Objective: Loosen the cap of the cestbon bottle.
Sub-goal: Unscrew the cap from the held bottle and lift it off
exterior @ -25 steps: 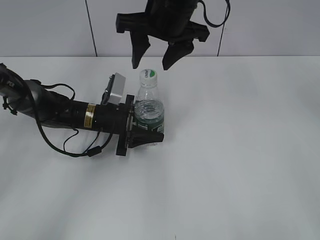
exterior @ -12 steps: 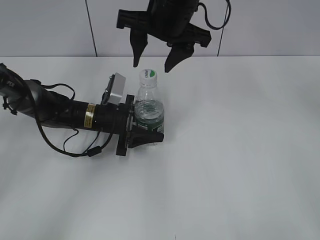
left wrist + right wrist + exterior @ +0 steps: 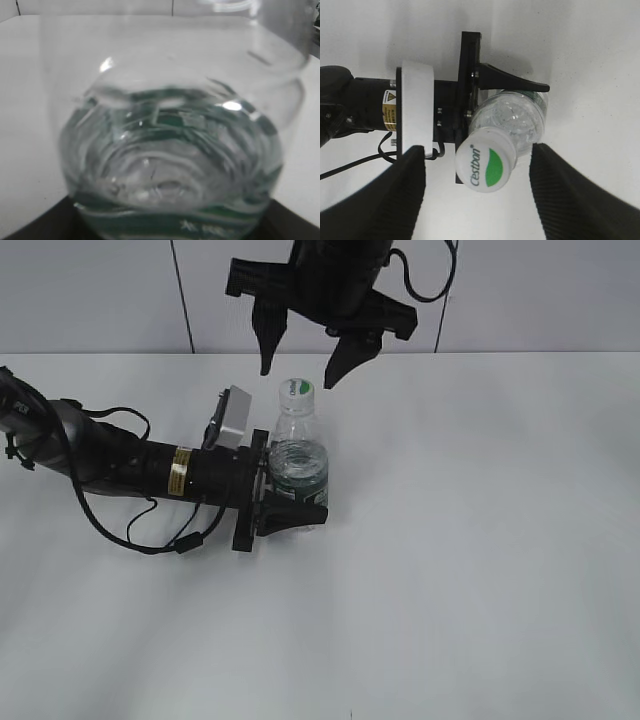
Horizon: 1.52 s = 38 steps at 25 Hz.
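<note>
I am taking the bottle (image 3: 300, 465) as my landmark: it is standing upright on the white table (image 3: 480, 540), a little left of the middle of the exterior view. To its left my left arm is lying low along the table, and my left claw (image 3: 285, 508) is clamping the bottle's lower body at the green label; in the left wrist view the clear ribbed wall and green band (image 3: 175, 165) are filling the frame, so the bottle is sitting deep between my jaws and steadied. On top of the bottle the cap (image 3: 297, 390) is still sitting screwed on, white with the green leaf mark, and nothing is touching it. Above it my right claw (image 3: 305, 365) is hanging with its jaws spread wide, one finger off to each side of the cap. Over the last second this claw has been turning slightly, its height and opening unchanged, while the bottle and my left claw have not moved. In the right wrist view the cap (image 3: 487, 160) is lying between the two dark fingers (image 3: 395, 195), nearer the right one, with clear gaps on both sides. I judge that the loosening has not begun: I am lining up above the cap, and the next step is calling for me to come down around it, close and twist.
</note>
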Tool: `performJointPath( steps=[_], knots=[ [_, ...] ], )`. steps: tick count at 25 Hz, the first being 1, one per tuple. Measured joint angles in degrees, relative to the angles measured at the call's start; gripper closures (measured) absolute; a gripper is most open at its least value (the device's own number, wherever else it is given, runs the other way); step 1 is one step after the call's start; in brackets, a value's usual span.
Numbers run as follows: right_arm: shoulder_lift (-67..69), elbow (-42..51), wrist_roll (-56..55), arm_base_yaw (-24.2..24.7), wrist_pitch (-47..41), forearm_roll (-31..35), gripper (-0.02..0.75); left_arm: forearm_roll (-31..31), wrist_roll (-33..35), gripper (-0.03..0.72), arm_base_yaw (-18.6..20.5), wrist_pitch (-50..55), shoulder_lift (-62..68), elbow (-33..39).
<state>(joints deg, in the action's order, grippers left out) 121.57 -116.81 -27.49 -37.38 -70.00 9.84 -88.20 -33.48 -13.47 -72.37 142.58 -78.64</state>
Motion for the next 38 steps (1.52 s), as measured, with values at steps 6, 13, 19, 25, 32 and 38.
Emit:
performJointPath(
  steps=[6,13,19,25,32,38],
  knots=[
    [0.00,0.00,-0.06,-0.46,0.00,-1.59,0.244,0.00,0.00,0.276,0.00,0.00,0.00,0.00],
    [0.21,0.06,-0.06,-0.46,0.00,-1.96,0.244,0.00,0.00,0.276,0.00,0.00,0.00,0.00],
    [2.14,0.13,0.77,-1.03,0.00,-1.19,0.244,0.00,0.00,0.276,0.00,0.00,0.00,0.00],
    [2.14,0.13,0.99,-1.08,0.00,-0.90,0.288,-0.03,0.00,0.276,0.00,0.00,0.00,0.00],
    [2.14,0.13,1.98,-1.08,-0.28,-1.06,0.394,-0.03,0.00,0.276,0.00,0.00,0.00,0.00],
    [2.14,0.13,4.19,-1.08,-0.30,-1.08,0.403,-0.11,0.00,0.276,0.00,0.00,0.00,0.00]
  ],
)
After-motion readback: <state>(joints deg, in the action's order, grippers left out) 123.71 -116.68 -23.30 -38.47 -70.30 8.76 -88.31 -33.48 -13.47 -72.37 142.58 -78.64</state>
